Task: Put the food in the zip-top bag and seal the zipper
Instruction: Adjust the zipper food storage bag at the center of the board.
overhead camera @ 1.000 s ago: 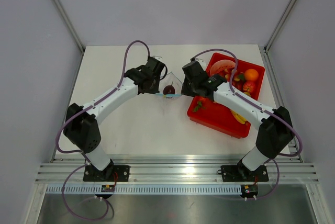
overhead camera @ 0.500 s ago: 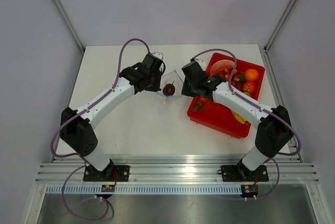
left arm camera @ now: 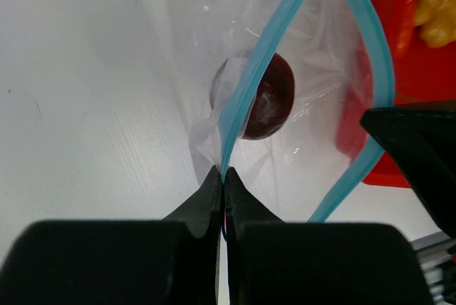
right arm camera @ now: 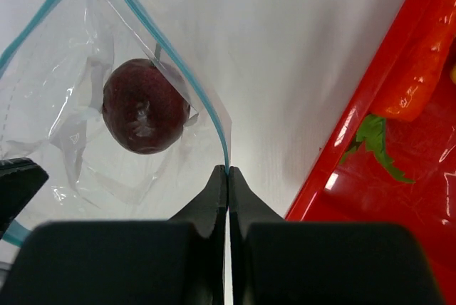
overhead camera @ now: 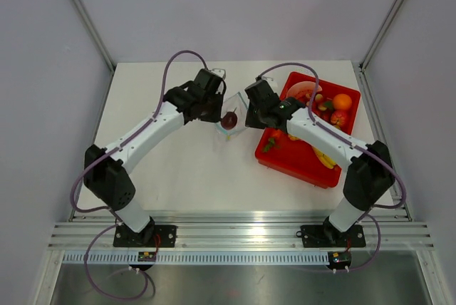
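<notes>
Both the left end effector (left arm camera: pixel 223 177) and right end effector (right arm camera: pixel 228 172) pinch the zipper (left arm camera: pixel 247 91). Uneven pulling could slip it loose.

Zipper (left arm camera: pixel 253 95) partly beyond upper edge

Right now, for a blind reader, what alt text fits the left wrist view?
The left gripper is shut on the light blue zipper of a clear zip-top bag holding a dark purple toy fruit; a red tray shows at the picture's right.
</notes>
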Robot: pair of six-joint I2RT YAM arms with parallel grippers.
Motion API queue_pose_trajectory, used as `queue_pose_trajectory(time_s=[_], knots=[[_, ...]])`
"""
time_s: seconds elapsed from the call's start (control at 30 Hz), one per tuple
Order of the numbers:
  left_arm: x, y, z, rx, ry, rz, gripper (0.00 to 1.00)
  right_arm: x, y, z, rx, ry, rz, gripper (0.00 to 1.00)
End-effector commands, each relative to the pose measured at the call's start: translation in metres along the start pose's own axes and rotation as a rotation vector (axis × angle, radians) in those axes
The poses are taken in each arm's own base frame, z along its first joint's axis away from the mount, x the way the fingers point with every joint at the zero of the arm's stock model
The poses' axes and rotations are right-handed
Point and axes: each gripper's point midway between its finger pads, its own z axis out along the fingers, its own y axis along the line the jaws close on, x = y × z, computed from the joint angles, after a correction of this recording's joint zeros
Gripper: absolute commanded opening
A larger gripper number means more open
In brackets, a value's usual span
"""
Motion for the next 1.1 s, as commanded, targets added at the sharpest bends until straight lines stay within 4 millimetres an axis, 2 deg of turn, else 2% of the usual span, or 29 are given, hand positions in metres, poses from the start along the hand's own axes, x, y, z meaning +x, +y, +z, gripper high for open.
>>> queue_pose_trajectory(time_s=[0.0, 0.03, 0.07, 0.1, 0.13, 0.17, 0.2, 0.27, 0.33, 0.37, 0.47, 0.5, 0.53, 0.6, 0.7, 0.73, 0.77, 0.83, 0.87, 0.9, 0.97, 1.07], knots=[[-0.063, -0.024, -0.080, 0.154, -0.234, -0.041, 0.00, -0.052, 0.028, -0.056, -0.144, -0.158, 0.032, 0.00], [-0.063, -0.022, -0.079, 0.156, -0.235, -0.052, 0.00, -0.052, 0.028, -0.055, -0.149, -0.160, 0.037, 0.00], [-0.056, -0.018, -0.066, 0.142, -0.211, -0.057, 0.00, -0.051, 0.031, -0.053, -0.163, -0.163, 0.043, 0.00], [-0.050, -0.015, -0.055, 0.128, -0.185, -0.060, 0.00, -0.040, 0.026, -0.039, -0.139, -0.132, 0.038, 0.00], [-0.037, -0.009, -0.030, 0.100, -0.121, -0.073, 0.00, -0.034, 0.023, -0.031, -0.125, -0.113, 0.033, 0.00], [-0.028, -0.006, -0.017, 0.086, -0.083, -0.075, 0.00, -0.026, 0.021, -0.022, -0.110, -0.088, 0.027, 0.00], [-0.012, -0.001, -0.003, 0.065, -0.034, -0.073, 0.00, -0.012, 0.015, -0.004, -0.070, -0.039, 0.014, 0.00], [0.002, 0.003, 0.014, 0.036, 0.020, -0.067, 0.00, -0.002, 0.010, 0.007, -0.047, 0.003, 0.008, 0.00], [0.001, 0.005, 0.013, 0.026, 0.021, -0.059, 0.00, 0.001, 0.013, 0.008, -0.057, 0.016, 0.012, 0.00], [-0.002, 0.004, 0.006, 0.030, 0.018, -0.053, 0.00, 0.000, 0.014, 0.004, -0.065, 0.014, 0.013, 0.00], [-0.027, -0.009, -0.026, 0.098, -0.047, -0.034, 0.00, -0.018, 0.022, -0.017, -0.105, -0.037, 0.018, 0.00], [-0.038, -0.013, -0.043, 0.122, -0.090, -0.032, 0.00, -0.029, 0.027, -0.029, -0.125, -0.068, 0.025, 0.00], [-0.049, -0.025, -0.060, 0.192, -0.121, -0.029, 0.00, -0.034, 0.029, -0.034, -0.134, -0.083, 0.024, 0.00], [-0.059, -0.032, -0.079, 0.238, -0.169, -0.035, 0.00, -0.041, 0.030, -0.043, -0.146, -0.113, 0.025, 0.00], [-0.049, -0.025, -0.062, 0.209, -0.142, -0.046, 0.00, -0.030, 0.025, -0.027, -0.122, -0.084, 0.017, 0.00], [-0.040, -0.020, -0.044, 0.189, -0.099, -0.058, 0.00, -0.023, 0.022, -0.019, -0.105, -0.061, 0.018, 0.00], [-0.020, -0.013, -0.022, 0.164, -0.035, -0.065, 0.00, -0.013, 0.017, -0.010, -0.088, -0.032, 0.011, 0.00], [0.002, -0.003, 0.008, 0.111, 0.046, -0.071, 0.00, 0.004, 0.008, 0.012, -0.045, 0.017, 0.002, 0.00], [0.013, 0.001, 0.015, 0.094, 0.083, -0.072, 0.00, 0.010, 0.005, 0.016, -0.030, 0.035, -0.001, 0.00], [0.016, 0.001, 0.017, 0.095, 0.097, -0.075, 0.00, 0.014, 0.003, 0.019, -0.025, 0.047, -0.003, 0.00], [0.010, -0.003, 0.011, 0.121, 0.056, -0.079, 0.00, 0.013, 0.004, 0.017, -0.036, 0.035, 0.006, 0.00], [-0.001, -0.005, -0.002, 0.138, 0.007, -0.078, 0.00, -0.004, 0.008, 0.002, -0.044, -0.013, 0.000, 0.00]])
